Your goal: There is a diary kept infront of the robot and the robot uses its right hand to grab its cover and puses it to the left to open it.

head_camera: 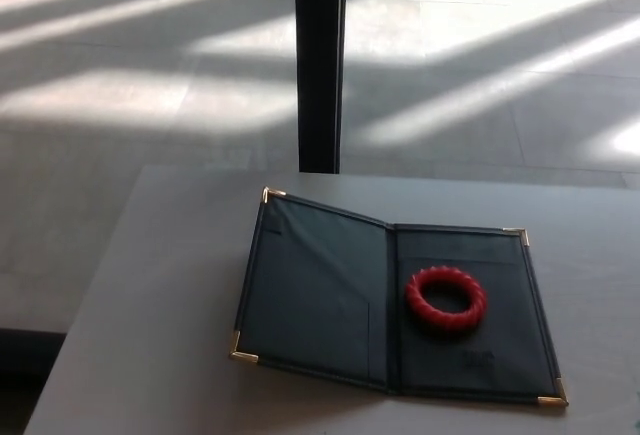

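Observation:
The diary (320, 295), a dark folder with gold corner caps, lies open on the grey table (150, 315). Its cover is spread to the left and rests slightly raised along the left edge. A red ridged ring (446, 298) sits on the right inner page. Neither of my hands shows in the head view.
A black vertical post (320, 60) stands just beyond the table's far edge. Past it is a tiled floor (120, 75) striped with sunlight. The table's left edge runs down at the picture's left.

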Robot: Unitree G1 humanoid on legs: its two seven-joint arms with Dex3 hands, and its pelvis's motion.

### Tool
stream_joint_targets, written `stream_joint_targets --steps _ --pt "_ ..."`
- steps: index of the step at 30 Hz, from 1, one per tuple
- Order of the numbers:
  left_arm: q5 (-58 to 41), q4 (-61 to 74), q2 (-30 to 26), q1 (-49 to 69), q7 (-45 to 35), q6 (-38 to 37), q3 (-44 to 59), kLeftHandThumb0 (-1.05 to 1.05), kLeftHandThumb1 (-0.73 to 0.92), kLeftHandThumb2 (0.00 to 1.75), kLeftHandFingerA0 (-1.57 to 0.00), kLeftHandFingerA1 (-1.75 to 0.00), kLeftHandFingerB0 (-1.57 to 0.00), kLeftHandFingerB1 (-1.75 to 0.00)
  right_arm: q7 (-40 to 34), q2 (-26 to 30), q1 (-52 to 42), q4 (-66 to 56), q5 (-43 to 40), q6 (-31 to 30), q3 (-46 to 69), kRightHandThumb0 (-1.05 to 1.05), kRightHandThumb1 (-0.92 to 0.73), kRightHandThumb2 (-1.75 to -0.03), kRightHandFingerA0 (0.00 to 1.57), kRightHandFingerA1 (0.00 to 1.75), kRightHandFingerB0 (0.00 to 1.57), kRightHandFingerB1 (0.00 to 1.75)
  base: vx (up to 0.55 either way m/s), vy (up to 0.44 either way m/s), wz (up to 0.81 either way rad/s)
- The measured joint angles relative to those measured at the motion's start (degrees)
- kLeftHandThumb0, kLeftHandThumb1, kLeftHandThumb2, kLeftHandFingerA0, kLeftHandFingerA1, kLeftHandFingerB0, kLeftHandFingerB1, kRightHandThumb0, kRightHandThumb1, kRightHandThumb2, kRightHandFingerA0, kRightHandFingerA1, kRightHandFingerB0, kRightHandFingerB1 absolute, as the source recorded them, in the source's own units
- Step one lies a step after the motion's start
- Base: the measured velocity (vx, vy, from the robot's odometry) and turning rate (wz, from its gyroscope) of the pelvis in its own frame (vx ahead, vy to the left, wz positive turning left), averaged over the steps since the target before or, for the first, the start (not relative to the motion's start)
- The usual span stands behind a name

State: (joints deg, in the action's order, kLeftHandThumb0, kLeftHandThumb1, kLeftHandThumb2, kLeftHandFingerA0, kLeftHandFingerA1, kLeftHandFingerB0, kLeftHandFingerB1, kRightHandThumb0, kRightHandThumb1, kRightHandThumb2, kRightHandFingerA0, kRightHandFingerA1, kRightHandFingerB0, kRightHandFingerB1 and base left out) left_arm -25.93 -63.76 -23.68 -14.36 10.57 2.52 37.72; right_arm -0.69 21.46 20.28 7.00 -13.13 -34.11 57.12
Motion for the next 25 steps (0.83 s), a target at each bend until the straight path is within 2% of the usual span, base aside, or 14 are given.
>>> stream_joint_targets --steps 5,6,8,9,10,11,12,16,17,18,19,20,22,25 --pt "-0.1 0.0 0.0 0.6 0.0 0.0 0.6 -0.82 0.92 1.61 -0.61 -1.22 -0.18 -0.94 -0.1 -2.7 -8.2 0.5 -2.7 3.5 8.7 -0.81 -0.89 -0.67 0.58 0.84 0.42 0.72 0.0 0.0 0.0" --pt "-0.1 0.0 0.0 0.6 0.0 0.0 0.7 -0.82 0.92 1.6 -0.68 -1.26 -0.18 -0.94 -0.1 -3.4 -9.2 1.0 -3.2 4.2 9.8 -0.81 -0.66 -1.06 0.62 0.82 0.44 0.74 0.0 0.0 0.0" --pt "-0.1 0.0 0.0 0.7 0.0 0.0 0.8 -0.81 0.92 1.6 -0.67 -1.25 -0.21 -0.94 -0.3 -5.2 -11.4 1.9 -4.0 5.5 12.0 -0.81 -0.67 -1.07 0.64 0.85 0.43 0.76 0.0 0.0 0.0" --pt "-0.1 0.0 0.0 0.7 0.0 0.0 0.9 -0.81 0.92 1.6 -0.74 -1.29 -0.39 -1.07 -0.5 -6.0 -12.1 2.2 -4.3 6.1 12.7 -0.83 -0.68 -1.08 0.61 0.87 0.4 0.76 0.0 0.0 0.0" --pt "-0.1 0.0 0.0 0.7 0.0 0.0 0.9 -0.81 0.92 1.6 -0.81 -1.34 -0.4 -1.07 -0.9 -7.1 -13.0 2.5 -4.7 6.9 13.6 -0.83 -0.92 -0.7 0.55 0.9 0.32 0.78 0.0 0.0 0.0" --pt "-0.1 0.0 0.0 0.7 0.0 0.0 1.0 -0.81 0.92 1.6 -0.81 -1.34 -0.4 -1.07 -1.2 -8.0 -13.7 2.8 -5.1 7.6 14.3 -0.83 -0.92 -0.7 0.55 0.9 0.32 0.78 0.0 0.0 0.0" --pt "0.0 -0.1 0.0 0.6 0.1 0.0 1.0 -0.81 0.92 1.6 -0.7 -1.28 -0.33 -1.04 -1.6 -9.1 -14.3 2.9 -5.5 8.4 14.9 -0.83 -0.92 -0.68 0.57 0.92 0.32 0.79 0.0 0.0 0.0" --pt "-0.1 -0.1 0.0 0.6 0.1 0.0 1.2 -0.82 0.92 1.6 -0.75 -1.31 -0.38 -1.06 -3.5 -12.8 -16.2 3.4 -7.5 11.1 16.3 -0.85 -0.92 -0.69 0.56 0.95 0.33 0.81 0.0 0.0 0.0" --pt "-0.1 0.0 0.0 0.6 0.1 0.0 1.2 -0.85 0.92 1.61 -0.63 -1.26 -0.27 -1.01 -3.8 -13.2 -16.5 3.5 -7.8 11.6 16.4 -0.86 -0.92 -0.68 0.64 0.99 0.37 0.83 0.0 0.0 0.0" --pt "-0.1 0.0 0.0 0.7 0.1 0.0 1.3 -0.85 0.92 1.62 -0.62 -1.26 -0.25 -1.01 -4.2 -13.7 -17.1 3.5 -8.3 12.1 16.5 -0.84 -0.68 -1.08 0.64 0.91 0.4 0.77 0.0 0.0 0.0" --pt "-0.2 0.0 0.0 0.9 0.1 0.0 1.5 -0.85 0.92 1.62 -0.62 -1.26 -0.25 -1.01 -4.9 -14.4 -17.9 3.5 -9.0 12.8 16.6 -0.84 -0.68 -1.08 0.64 0.91 0.4 0.77 0.0 0.0 0.0" --pt "-0.2 0.0 0.0 1.1 0.0 0.0 1.6 -0.84 0.92 1.61 -0.67 -1.27 -0.22 -0.98 -5.2 -14.7 -18.6 3.5 -9.5 13.2 16.4 -0.86 -0.92 -0.68 0.62 0.97 0.33 0.82 0.0 0.0 0.0" --pt "-0.2 -0.2 0.0 1.3 0.0 0.0 1.8 -0.83 0.92 1.6 -0.73 -1.3 -0.39 -1.07 -5.5 -14.7 -19.8 4.1 -10.2 14.3 15.8 -0.84 -0.92 -0.69 0.62 1.01 0.32 0.83 0.0 0.0 0.0" --pt "-0.2 -0.3 0.2 1.3 0.0 0.0 1.9 -0.79 0.92 1.6 -0.73 -1.27 -0.36 -1.03 -5.5 -14.9 -21.0 4.1 -10.9 15.3 14.5 -0.85 -0.91 -0.68 0.58 0.99 0.33 0.81 0.0 0.0 0.0"
